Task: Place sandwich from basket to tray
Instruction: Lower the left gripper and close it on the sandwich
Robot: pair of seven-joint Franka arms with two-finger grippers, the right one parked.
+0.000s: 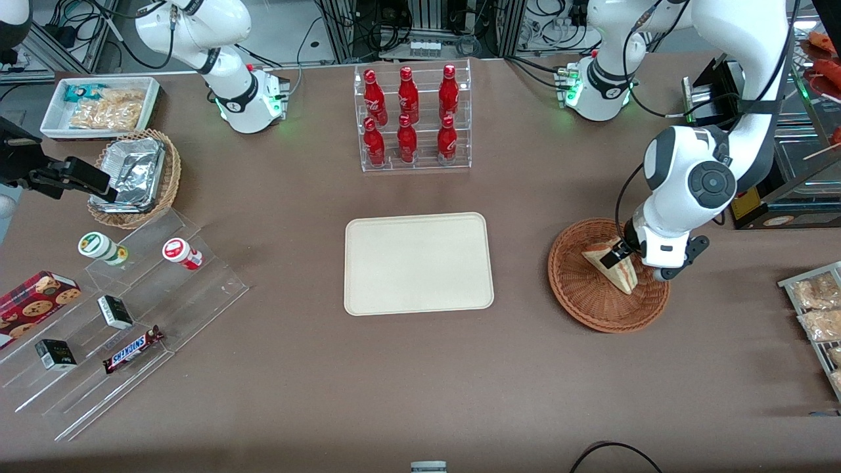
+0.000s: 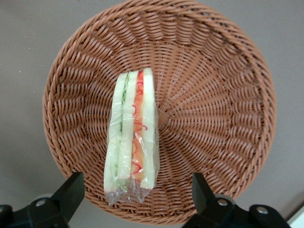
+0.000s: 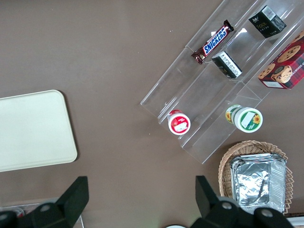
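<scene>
Hand (image 2: 134,197) spread wide — well above the sandwich (image 2: 132,135), unclamped, in the basket (image 2: 223,109).

The front view looks steeply down from high at the table's front edge over the whole brown table, with the flat cream-beige rectangular tray (image 1: 418,263) at centre and the round reddish-brown wicker basket (image 1: 585,303) at 3 o'clock of it. The left wrist view hangs close over that basket (image 2: 213,85), facing straight down past the left arm's gripper (image 2: 135,192), its fingers spread wide. The right wrist view also faces down from higher, sharing the tray (image 3: 33,130) and clear acrylic stepped shelf (image 3: 209,95) with the front view.
</scene>
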